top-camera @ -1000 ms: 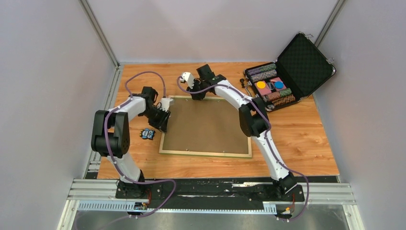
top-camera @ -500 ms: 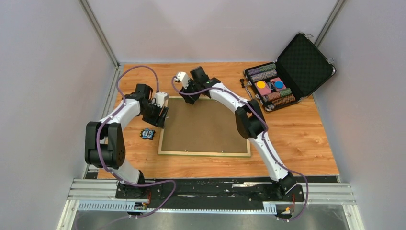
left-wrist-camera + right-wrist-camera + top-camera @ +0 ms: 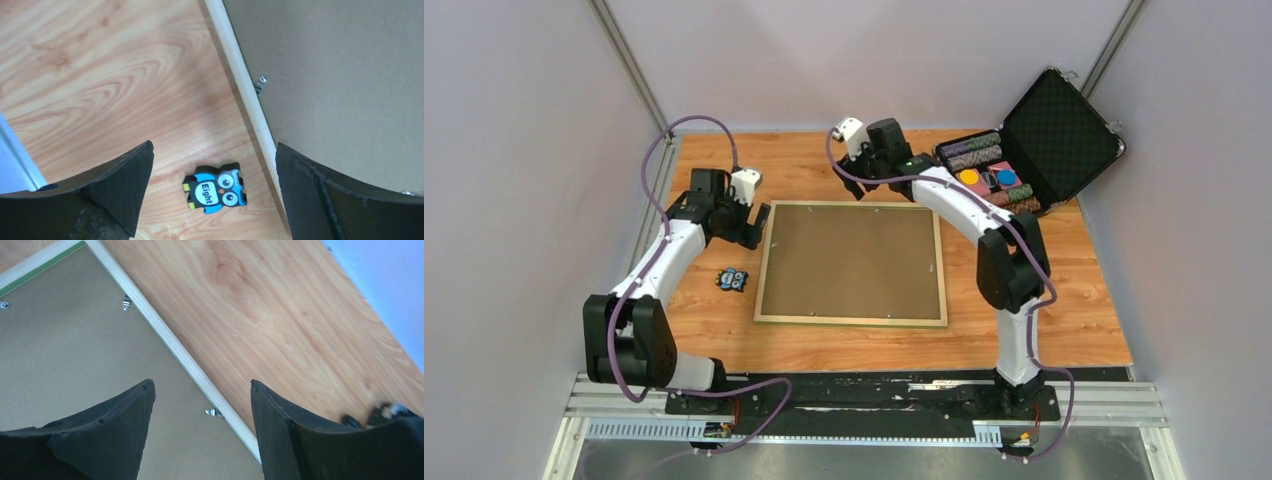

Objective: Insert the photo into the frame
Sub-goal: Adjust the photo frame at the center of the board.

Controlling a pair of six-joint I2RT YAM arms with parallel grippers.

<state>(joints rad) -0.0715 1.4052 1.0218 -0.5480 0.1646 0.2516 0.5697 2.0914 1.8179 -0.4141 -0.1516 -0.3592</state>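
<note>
The frame (image 3: 852, 321) lies back-up in the middle of the table, its pale rails around a plain brown backing board (image 3: 852, 262). The photo is hidden. My left gripper (image 3: 749, 225) hovers open just off the frame's left rail (image 3: 240, 75), with nothing between its fingers; the backing board (image 3: 340, 75) shows to the right. My right gripper (image 3: 871, 172) hangs open above the far rail (image 3: 165, 337), empty, with the backing board (image 3: 65, 350) below its left finger. Small metal clips (image 3: 212, 412) hold the board at the rail.
A small blue owl piece (image 3: 732, 279) marked "Eight" (image 3: 215, 187) lies left of the frame, under my left gripper. An open black case of poker chips (image 3: 1014, 160) stands at the back right. Grey walls close in on three sides.
Both grippers have opened and drawn away from the frame. The left arm pulled back to the left, and the right arm swung right along the far rail. The frame now lies flat and square.
</note>
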